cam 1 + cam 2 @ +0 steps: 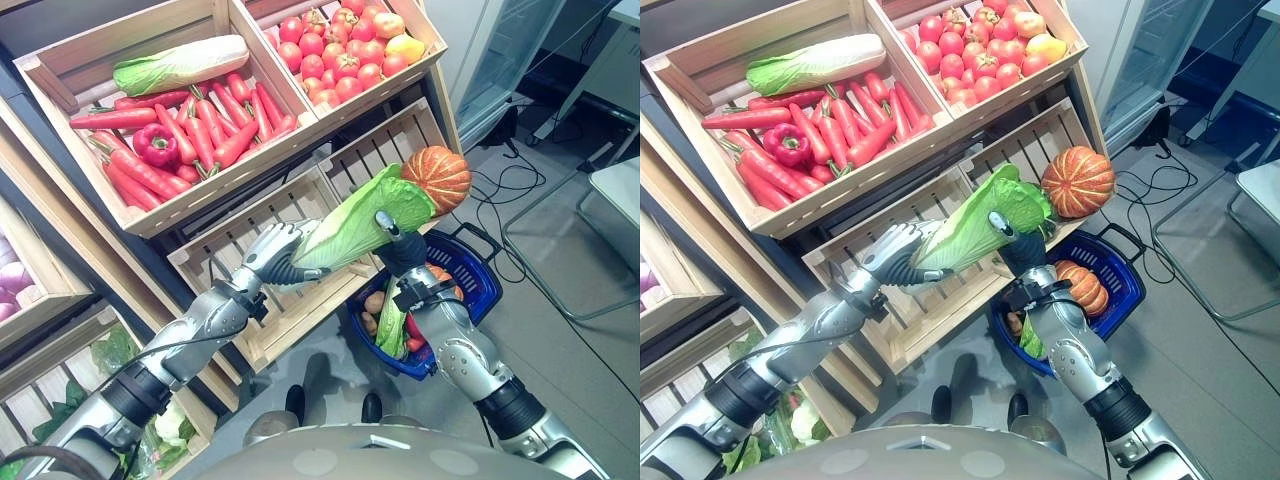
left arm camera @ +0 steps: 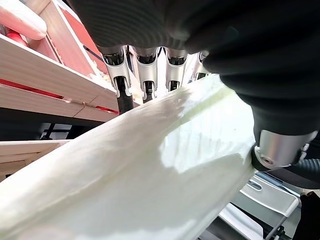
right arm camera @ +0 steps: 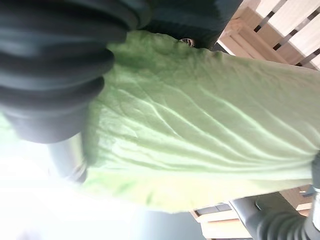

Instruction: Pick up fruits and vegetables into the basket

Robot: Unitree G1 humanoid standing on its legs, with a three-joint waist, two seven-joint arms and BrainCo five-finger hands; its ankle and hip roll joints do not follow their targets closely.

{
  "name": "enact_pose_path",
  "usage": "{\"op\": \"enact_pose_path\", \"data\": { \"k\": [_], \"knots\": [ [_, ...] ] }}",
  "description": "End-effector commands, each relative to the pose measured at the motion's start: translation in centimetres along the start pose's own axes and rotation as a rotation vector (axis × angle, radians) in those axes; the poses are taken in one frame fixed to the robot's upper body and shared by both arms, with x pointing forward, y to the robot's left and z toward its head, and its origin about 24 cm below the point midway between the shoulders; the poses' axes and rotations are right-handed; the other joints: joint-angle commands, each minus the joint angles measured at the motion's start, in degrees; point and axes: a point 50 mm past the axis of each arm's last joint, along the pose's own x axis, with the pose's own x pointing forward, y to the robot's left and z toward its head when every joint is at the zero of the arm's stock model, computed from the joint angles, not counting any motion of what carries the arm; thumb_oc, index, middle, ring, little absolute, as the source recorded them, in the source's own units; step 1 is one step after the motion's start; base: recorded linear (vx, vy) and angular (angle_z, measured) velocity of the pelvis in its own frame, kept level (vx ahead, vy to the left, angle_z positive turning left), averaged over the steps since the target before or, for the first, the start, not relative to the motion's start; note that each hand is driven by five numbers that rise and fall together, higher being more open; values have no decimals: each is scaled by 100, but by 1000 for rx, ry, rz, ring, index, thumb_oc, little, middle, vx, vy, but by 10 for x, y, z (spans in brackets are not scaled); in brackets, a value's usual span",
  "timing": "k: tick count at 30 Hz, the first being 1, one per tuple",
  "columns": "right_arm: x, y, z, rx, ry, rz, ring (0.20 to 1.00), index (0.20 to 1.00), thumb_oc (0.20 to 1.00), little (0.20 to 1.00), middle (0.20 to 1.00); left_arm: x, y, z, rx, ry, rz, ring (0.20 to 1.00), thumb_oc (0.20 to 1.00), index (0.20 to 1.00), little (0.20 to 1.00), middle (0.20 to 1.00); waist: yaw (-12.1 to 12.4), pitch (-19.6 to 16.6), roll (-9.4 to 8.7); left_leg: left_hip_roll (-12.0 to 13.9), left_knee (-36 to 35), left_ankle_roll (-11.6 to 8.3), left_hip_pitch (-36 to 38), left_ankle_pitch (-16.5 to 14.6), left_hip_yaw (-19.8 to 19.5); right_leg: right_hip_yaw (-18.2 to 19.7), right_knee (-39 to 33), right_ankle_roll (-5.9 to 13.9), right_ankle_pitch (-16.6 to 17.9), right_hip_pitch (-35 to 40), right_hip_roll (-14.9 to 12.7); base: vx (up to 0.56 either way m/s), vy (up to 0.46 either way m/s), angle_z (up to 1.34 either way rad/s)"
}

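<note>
Hanging in the air in front of the lower crate (image 1: 300, 200), a cabbage (image 1: 350, 230) lies tilted, pale stalk end toward the robot's left, green leafy end up to the right. Left hand (image 1: 272, 255) is clenched round the stalk end; its wrist view shows fingers (image 2: 145, 82) curled over the pale stalk with the thumb below. Right hand (image 1: 402, 250) is at the leafy end, with one raised finger lying against the leaves. Its wrist view shows leaf close against the dark cover, and this hand grasps the cabbage too.

Just beyond the leafy tip, a pumpkin (image 1: 437, 177) sits at the right end of the lower crate. Below the right hand, on the floor, stands a blue basket (image 1: 480, 275). It holds a second small pumpkin (image 1: 1082, 285), something green and some brownish pieces; these are partly hidden by the right arm.

On the upper shelf, a left crate (image 1: 60, 95) carries carrots (image 1: 200, 135), a red pepper (image 1: 153, 143) among them, and another cabbage (image 1: 185, 62) along its far edge. Beside it, a right crate (image 1: 425, 30) holds tomatoes (image 1: 335, 65) and a yellow fruit (image 1: 405, 45) at its right edge. At the lower left corner of the stand, leafy greens (image 1: 110, 355) lie in a bottom crate.
</note>
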Motion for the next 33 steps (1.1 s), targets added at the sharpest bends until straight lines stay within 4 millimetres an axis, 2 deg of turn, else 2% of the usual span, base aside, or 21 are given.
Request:
{"op": "enact_pose_path", "data": {
  "k": [1, 8, 13, 14, 15, 16, 21, 24, 29, 33],
  "knots": [
    [12, 39, 23, 114, -143, 184, 200, 200, 200, 200, 200, 9, 7, 15, 90, -128, -30, 200, 200, 200, 200, 200, -82, -138, -290, -293, 7, 427, -62, -300, 128, 272, 27, 465, 195, -123, -247, 0, 0, 0],
    [14, 45, 26, 167, -171, 229, 200, 200, 200, 200, 200, 11, 6, 14, 74, -119, -40, 200, 200, 200, 200, 200, -76, -150, -293, -291, 7, 423, -88, -295, 132, 279, 27, 467, 198, -151, -247, 0, 0, 0],
    [13, 43, 28, 195, -207, 200, 200, 200, 200, 200, 200, 10, 7, 3, 21, -18, 17, 200, 200, 200, 200, 200, -67, -145, -289, -297, 7, 426, -110, -290, 140, 298, 27, 465, 209, -183, -238, 0, 0, 0],
    [13, 42, 28, 196, -211, 193, 200, 200, 200, 200, 200, 9, 8, 1, 16, -5, 27, 278, 278, 278, 278, 278, -67, -142, -289, -299, 7, 427, -112, -289, 141, 302, 27, 463, 210, -186, -235, 0, 0, 0],
    [13, 41, 28, 197, -215, 183, 200, 200, 200, 200, 200, 8, 8, -2, 19, 12, 41, 517, 517, 517, 517, 517, -65, -134, -291, -301, 7, 428, -117, -288, 150, 311, 27, 459, 211, -193, -231, -1, 0, -3],
    [13, 35, 29, 207, -232, 136, 200, 200, 200, 200, 200, 5, 9, -12, 17, 75, 77, 1000, 1000, 1000, 1000, 1000, -64, -104, -292, -310, 7, 432, -141, -285, 169, 327, 27, 448, 216, -221, -221, -6, 0, -5],
    [6, 10, 36, 204, -314, -42, 200, 200, 200, 200, 200, -8, 16, -38, 41, 244, 188, 1000, 1000, 1000, 1000, 1000, -73, 32, -300, -318, 7, 448, -217, -302, 221, 339, 27, 415, 205, -291, -183, -29, -4, -9],
    [1, -7, 45, 168, -387, -142, 200, 200, 200, 200, 200, -15, 28, -52, 52, 321, 293, 1000, 1000, 1000, 1000, 1000, -110, 272, -283, -345, 14, 472, -313, -277, 266, 352, 81, 384, 213, -439, -165, -128, 9, -7],
    [-4, -36, 62, 75, -522, -322, 200, 200, 200, 200, 200, -25, 50, -70, 60, 422, 503, 1000, 1000, 1000, 1000, 1000, -129, 833, -248, -385, 490, 460, -758, -338, 390, 353, 552, 271, 95, -866, -142, -165, 15, -8],
    [-7, -54, 74, 0, -614, -457, 200, 200, 200, 200, 200, -25, 66, -74, 64, 436, 643, 1000, 1000, 1000, 1000, 1000, -136, 1274, -227, -405, 987, 408, -1128, -401, 426, 315, 1003, 190, -26, -1162, -131, -127, 11, -10]
  ]
}}
